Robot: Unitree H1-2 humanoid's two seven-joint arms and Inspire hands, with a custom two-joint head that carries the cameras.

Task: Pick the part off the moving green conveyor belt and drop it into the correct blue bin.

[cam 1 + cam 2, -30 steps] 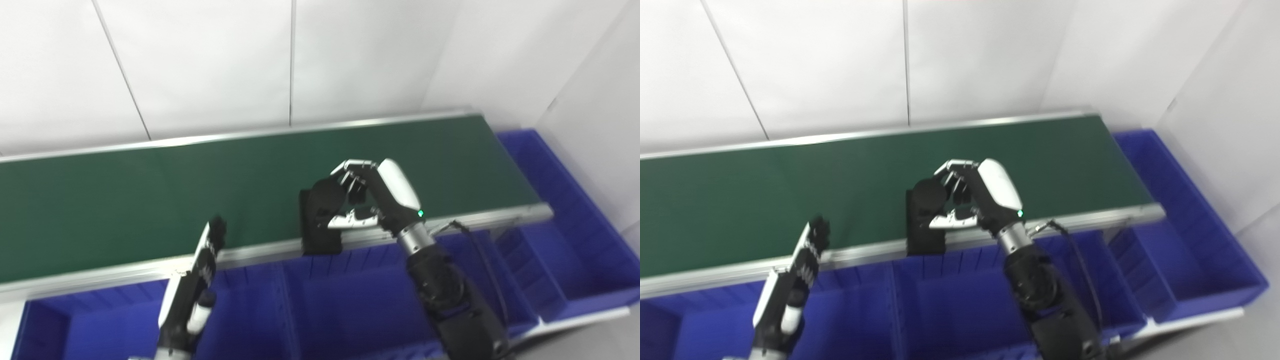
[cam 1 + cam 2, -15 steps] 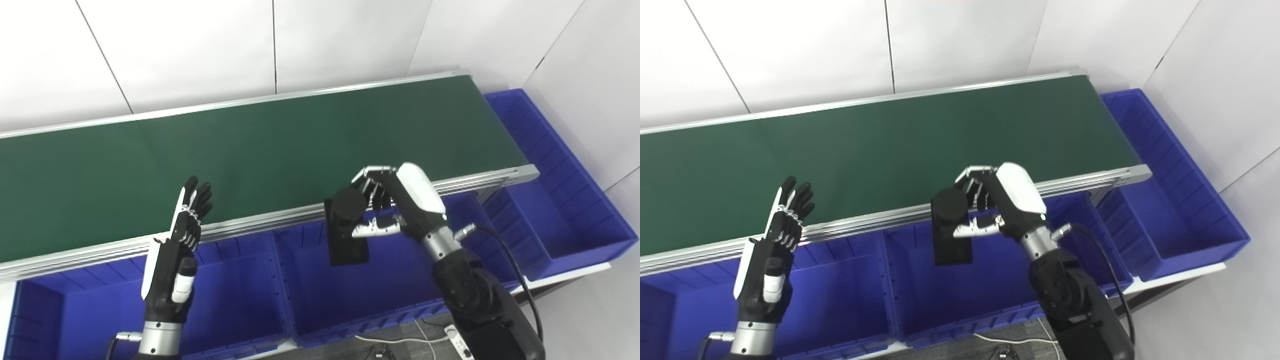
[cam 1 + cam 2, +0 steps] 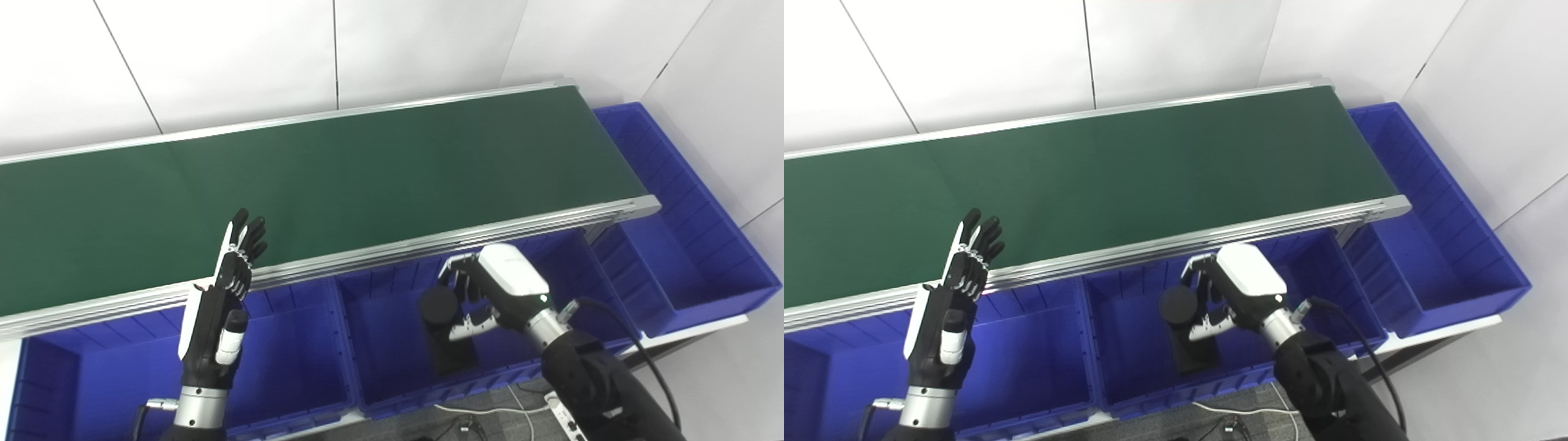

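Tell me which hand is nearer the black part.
Right. The right hand is closed around the black part, holding it down inside the middle blue bin. The left hand is raised, fingers apart, well off to the part's left, above the neighbouring bin.

I hold the black part (image 3: 444,331) upright in my right hand (image 3: 499,294), low inside the middle blue bin (image 3: 392,380), lower centre of frame.

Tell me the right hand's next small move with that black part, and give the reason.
Probably lower it further into the bin, still held. The right hand holds the black part down inside the middle blue bin, already off the green belt. The left hand is open, fingers spread, holding nothing.
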